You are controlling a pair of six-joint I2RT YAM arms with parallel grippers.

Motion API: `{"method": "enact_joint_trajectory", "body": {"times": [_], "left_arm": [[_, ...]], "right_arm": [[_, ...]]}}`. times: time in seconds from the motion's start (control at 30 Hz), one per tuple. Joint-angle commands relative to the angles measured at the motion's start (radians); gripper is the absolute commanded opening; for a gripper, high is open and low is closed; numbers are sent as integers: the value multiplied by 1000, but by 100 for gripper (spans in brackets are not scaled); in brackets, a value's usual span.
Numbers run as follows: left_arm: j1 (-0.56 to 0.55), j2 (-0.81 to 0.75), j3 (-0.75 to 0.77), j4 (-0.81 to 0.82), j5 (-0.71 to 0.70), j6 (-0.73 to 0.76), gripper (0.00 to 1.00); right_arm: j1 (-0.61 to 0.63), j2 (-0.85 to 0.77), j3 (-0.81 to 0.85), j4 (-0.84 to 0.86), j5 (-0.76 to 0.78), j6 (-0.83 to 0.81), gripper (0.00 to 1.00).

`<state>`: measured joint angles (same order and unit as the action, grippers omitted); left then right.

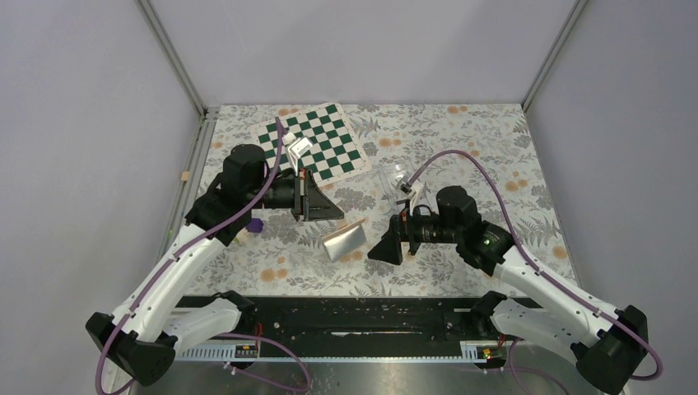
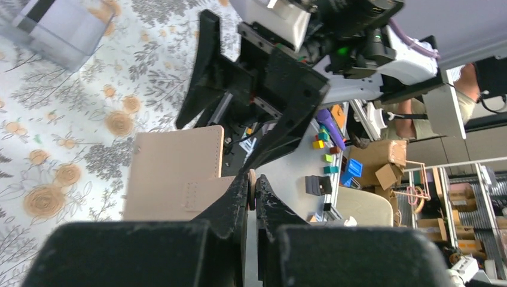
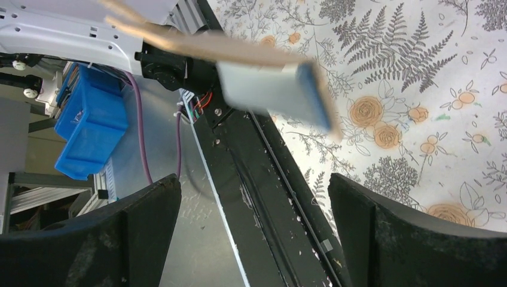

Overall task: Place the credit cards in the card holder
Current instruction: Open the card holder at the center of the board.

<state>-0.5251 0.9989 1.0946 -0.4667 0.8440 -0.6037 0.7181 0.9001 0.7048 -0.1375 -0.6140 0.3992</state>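
Observation:
The tan card holder is held up off the table between the two arms. My left gripper is shut on its small snap flap; in the left wrist view the fingertips pinch the flap beside the holder's tan face. My right gripper is open and empty just right of the holder. In the right wrist view its jaws stand wide apart below the holder, whose light-blue inside shows. Pale cards seem to lie in a clear box.
A clear plastic box stands behind the right gripper. A green-and-white chessboard lies at the back left. A small purple cube sits by the left arm. The black front rail runs along the near edge.

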Motion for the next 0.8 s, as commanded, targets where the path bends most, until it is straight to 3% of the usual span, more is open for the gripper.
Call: {"method": "enact_joint_trajectory", "body": {"times": [0.0,0.23,0.4,0.53,0.77], "left_arm": [[-10,-17,63,110,120,-39,0],[-25,-24,52,187,173,-94,0],[-27,-43,12,327,200,-198,0],[-28,-45,-1,399,208,-244,0],[-29,-34,7,416,232,-260,0]], "right_arm": [[3,39,71,96,-23,-20,99],[2,62,119,124,-20,-86,100],[3,77,101,297,-151,-22,99],[4,75,84,379,-164,18,98],[4,59,119,305,-108,-37,94]]}}
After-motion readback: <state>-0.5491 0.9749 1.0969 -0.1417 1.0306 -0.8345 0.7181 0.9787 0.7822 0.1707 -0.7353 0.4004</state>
